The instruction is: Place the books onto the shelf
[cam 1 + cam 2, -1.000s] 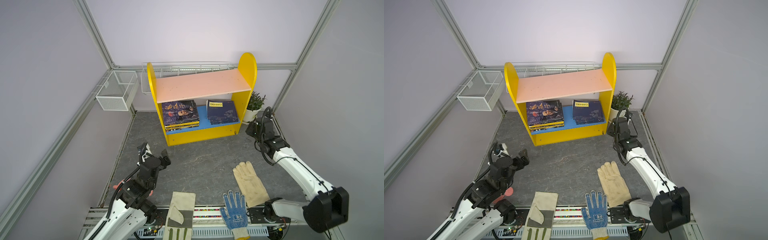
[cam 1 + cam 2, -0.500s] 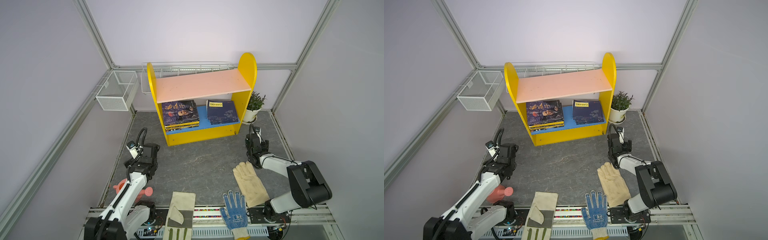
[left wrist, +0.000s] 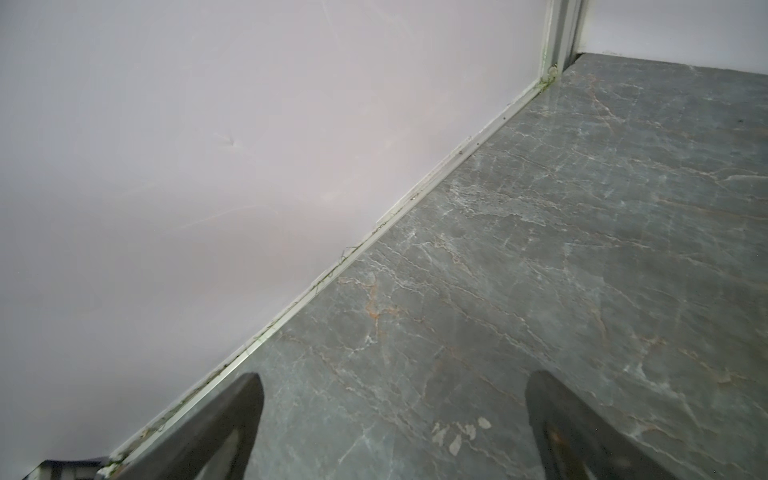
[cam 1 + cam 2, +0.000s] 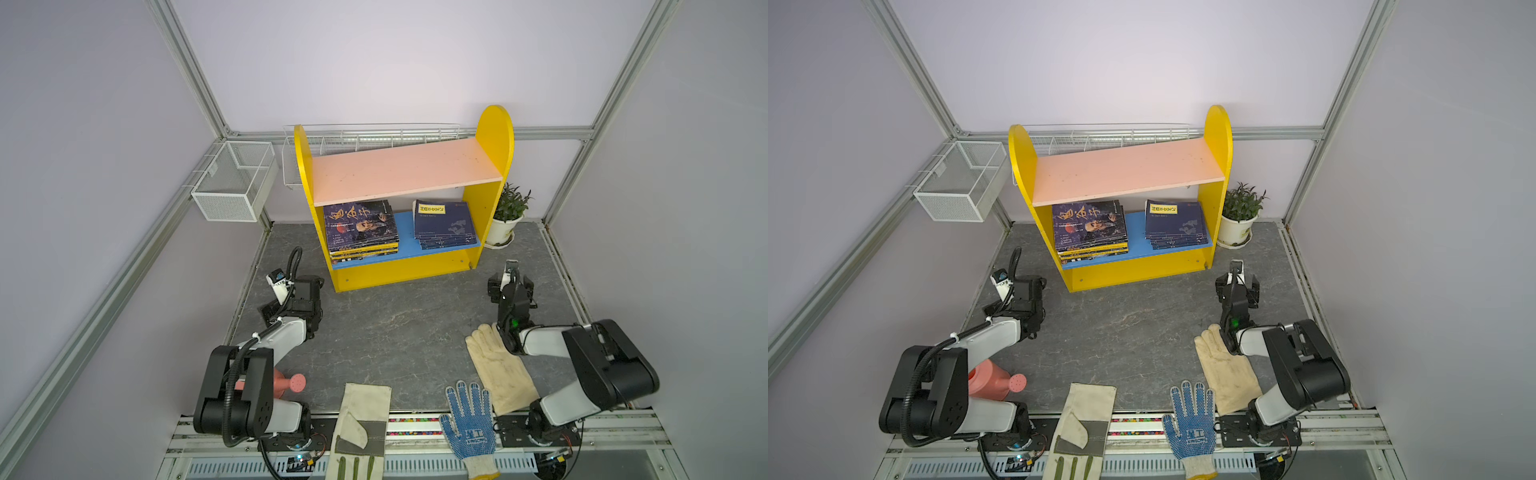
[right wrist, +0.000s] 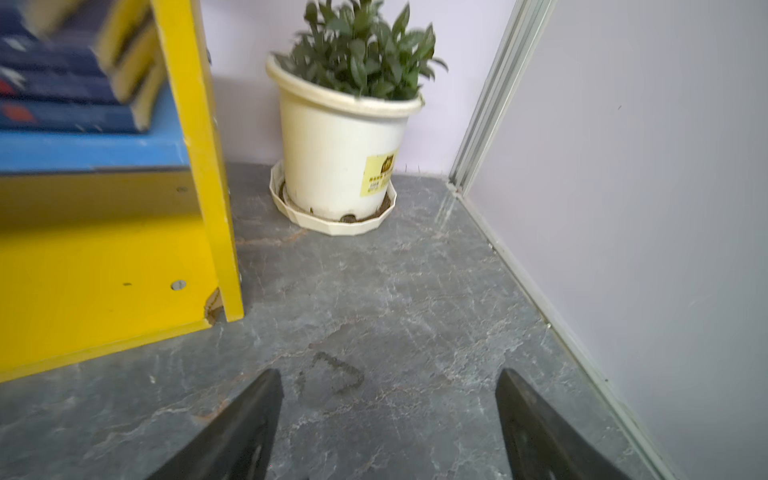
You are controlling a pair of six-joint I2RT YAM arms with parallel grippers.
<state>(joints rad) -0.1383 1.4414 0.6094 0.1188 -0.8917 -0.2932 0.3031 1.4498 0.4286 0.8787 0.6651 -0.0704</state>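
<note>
Along the near edge of the grey marbled surface (image 4: 395,336) lay three gloves: a canvas glove (image 4: 361,415) with grey patches hanging over the edge near the middle, a blue-dotted knit glove (image 4: 469,419) just to its right, and a cream leather glove (image 4: 500,374) a little farther in, its fingertips partly covered in both top views by the right arm (image 4: 544,343). In the near left corner stood a pink watering can (image 4: 994,382), half hidden behind the folded left arm (image 4: 286,332). The left jaws, seen from the left wrist camera, stood wide apart with nothing between them, low over bare surface close to the left edge and the wall. The right jaws, seen from the right wrist camera, were likewise spread wide and held nothing, low over bare surface near the right edge, facing the far right corner. The shelf (image 4: 399,272) stood at the middle of the far edge, its front corners only a short way from the grippers. The books (image 4: 359,224) lay flat on its blue lower board in two stacks: the left stack topped by a dark cover with a large Chinese title, the right stack (image 4: 442,222) topped by a navy cover with a yellow label, and a strip of blue board showing between them. A potted plant (image 4: 505,216) in a white pot sat in the far right corner, just beside the shelf's right side panel. A white wire basket (image 4: 232,183) hung on the left wall by the far left corner, and a long wire basket (image 4: 374,135) ran along the back wall behind the shelf.
</note>
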